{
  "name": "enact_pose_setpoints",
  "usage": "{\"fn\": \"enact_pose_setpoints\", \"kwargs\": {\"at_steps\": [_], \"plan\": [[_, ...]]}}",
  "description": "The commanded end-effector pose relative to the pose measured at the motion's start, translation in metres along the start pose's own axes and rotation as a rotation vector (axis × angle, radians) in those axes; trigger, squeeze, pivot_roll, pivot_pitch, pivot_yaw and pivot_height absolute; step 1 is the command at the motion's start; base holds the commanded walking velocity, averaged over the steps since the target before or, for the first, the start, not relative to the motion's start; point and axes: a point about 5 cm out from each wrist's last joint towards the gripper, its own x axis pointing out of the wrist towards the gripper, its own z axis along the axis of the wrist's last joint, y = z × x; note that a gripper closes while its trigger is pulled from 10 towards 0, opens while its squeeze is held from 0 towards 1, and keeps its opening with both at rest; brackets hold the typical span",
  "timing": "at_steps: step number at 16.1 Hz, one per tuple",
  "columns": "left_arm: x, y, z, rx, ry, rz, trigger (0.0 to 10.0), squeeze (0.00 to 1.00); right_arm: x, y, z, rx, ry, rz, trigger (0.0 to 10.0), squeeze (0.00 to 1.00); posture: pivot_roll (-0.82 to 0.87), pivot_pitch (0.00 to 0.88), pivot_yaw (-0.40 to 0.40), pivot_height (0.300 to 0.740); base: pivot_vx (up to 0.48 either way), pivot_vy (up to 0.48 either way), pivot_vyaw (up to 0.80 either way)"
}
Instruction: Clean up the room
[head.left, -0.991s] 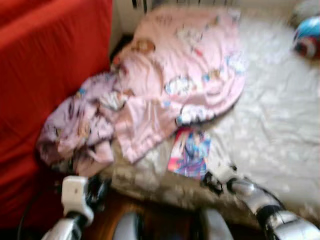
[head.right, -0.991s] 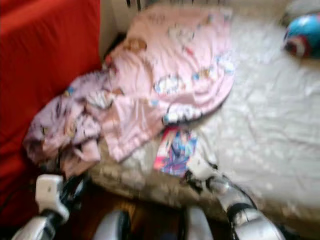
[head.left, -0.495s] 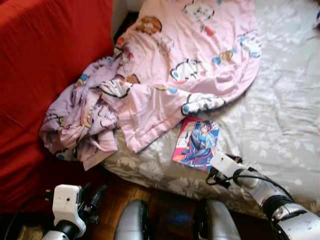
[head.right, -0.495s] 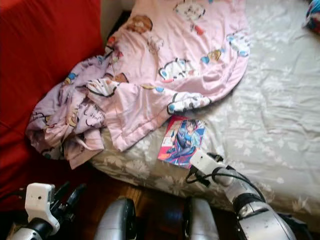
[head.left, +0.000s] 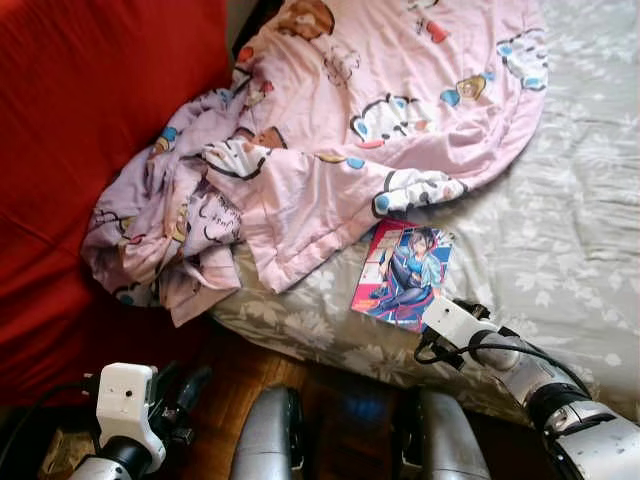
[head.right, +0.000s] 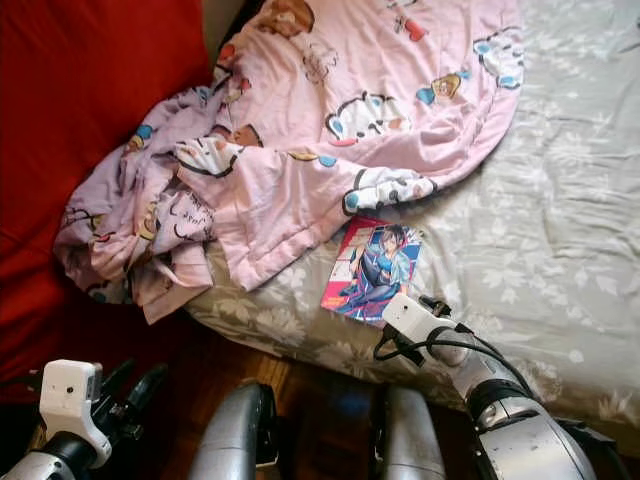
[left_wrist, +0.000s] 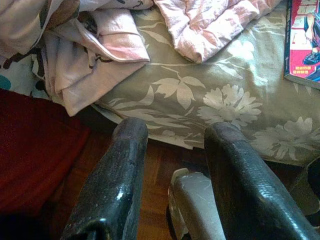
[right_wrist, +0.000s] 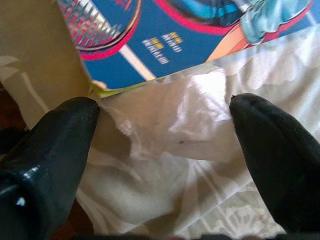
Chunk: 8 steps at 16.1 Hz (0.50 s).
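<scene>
Pink blanket (head.left: 400, 110) runs off the top edge, covering the bed (head.left: 570, 230)

left arm (head.left: 125, 420): silver, white boxy wrist module, black cable looping off it | left gripper (left_wrist: 175, 165): two long, scuffed glossy black fingers | right arm (head.left: 560, 420): silver segments, black joint ring, white wrist block, black cables | right gripper (right_wrist: 165, 130): rounded black fingers | legs (head.left: 268, 440): two silver-grey rounded shells

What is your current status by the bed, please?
Right claw open at comic book edge. Left claw open, idle low. Pink blanket beside book, not covering.
</scene>
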Motion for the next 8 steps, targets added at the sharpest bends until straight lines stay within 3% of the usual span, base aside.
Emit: {"fn": "enact_pose_setpoints", "kwargs": {"at_steps": [1,2,8], "plan": [[-0.0082,0.0063,-0.0035,0.0,0.036,0.029,10.0,0.0,0.0002,0.0092,-0.007,0.008,0.028,0.023,7.3,0.0,0.26,0.395,0.125,0.645,0.0,0.0,0.0],[-0.0107,0.0062,-0.0043,-0.002,0.045,0.032,10.0,0.0,0.0001,0.008,-0.0071,0.014,0.027,0.007,0.0,0.0,0.26,0.398,0.127,0.645,0.0,0.0,0.0],[-0.0117,0.0043,-0.0047,-0.008,0.055,0.039,10.0,0.0,-0.0003,0.0024,-0.0057,0.011,0.023,-0.018,0.0,0.0,0.26,0.4,0.123,0.645,0.0,0.0,0.0]]}}
